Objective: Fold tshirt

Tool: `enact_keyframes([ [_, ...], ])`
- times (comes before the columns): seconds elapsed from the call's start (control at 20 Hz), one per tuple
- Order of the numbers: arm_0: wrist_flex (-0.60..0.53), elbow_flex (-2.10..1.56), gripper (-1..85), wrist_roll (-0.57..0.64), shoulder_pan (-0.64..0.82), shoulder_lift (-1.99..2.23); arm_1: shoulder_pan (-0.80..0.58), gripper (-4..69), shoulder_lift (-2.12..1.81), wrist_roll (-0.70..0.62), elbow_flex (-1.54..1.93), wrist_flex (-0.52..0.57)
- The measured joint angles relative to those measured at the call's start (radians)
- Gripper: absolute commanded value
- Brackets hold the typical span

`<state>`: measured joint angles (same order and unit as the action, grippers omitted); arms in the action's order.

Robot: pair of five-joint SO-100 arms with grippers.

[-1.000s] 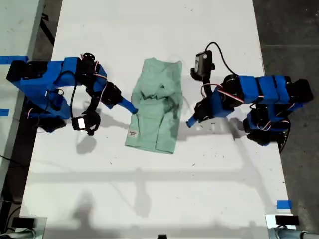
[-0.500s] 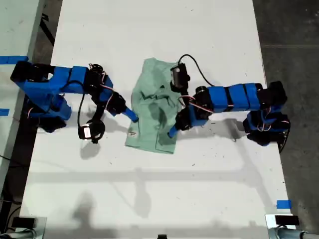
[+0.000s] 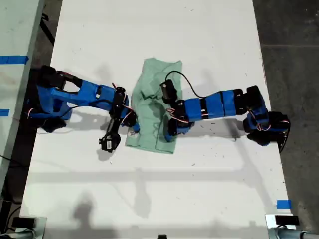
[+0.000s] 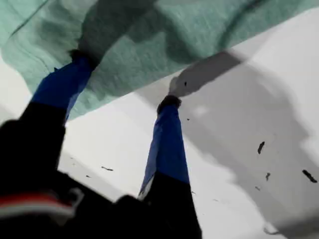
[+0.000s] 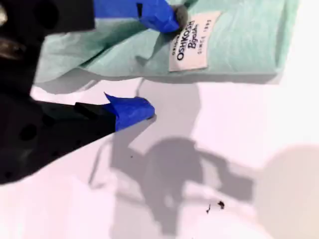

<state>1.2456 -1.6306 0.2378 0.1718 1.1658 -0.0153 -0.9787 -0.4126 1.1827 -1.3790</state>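
1. The tshirt (image 3: 149, 79) lies bunched and partly folded in the middle of the white surface (image 3: 149, 189). Its long side runs from the exterior view's top to its bottom.
2. A small white label (image 3: 133, 133) shows at the tshirt's lower corner on the exterior view's left. In the second wrist view the label (image 5: 192, 40) carries printed lettering.
3. My second end effector (image 3: 133, 125) reaches the tshirt from the exterior view's left and sits just beside the label. It is released, jaws spread. One blue fingertip (image 5: 167, 15) is on the cloth (image 5: 249, 35) next to the label, and the other is over bare surface.
4. My first end effector (image 3: 168, 132) reaches across the tshirt from the exterior view's right, near its lower hem. It is released too (image 4: 124, 79). One fingertip (image 4: 79, 59) is on the cloth (image 4: 174, 30), and the other is on bare surface just past the tshirt's edge.
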Motion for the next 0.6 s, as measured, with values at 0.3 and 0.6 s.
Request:
enact_keyframes([
  [0.3,-0.048,0.021,0.1,0.035,0.017,-0.06,-0.014,1.9,0.089,-0.069,-0.114,0.038],
  [0.6,0.008,0.118,0.1,0.049,-0.011,-0.097,-0.017,-1.2,0.117,-0.072,-0.161,-0.031],
])
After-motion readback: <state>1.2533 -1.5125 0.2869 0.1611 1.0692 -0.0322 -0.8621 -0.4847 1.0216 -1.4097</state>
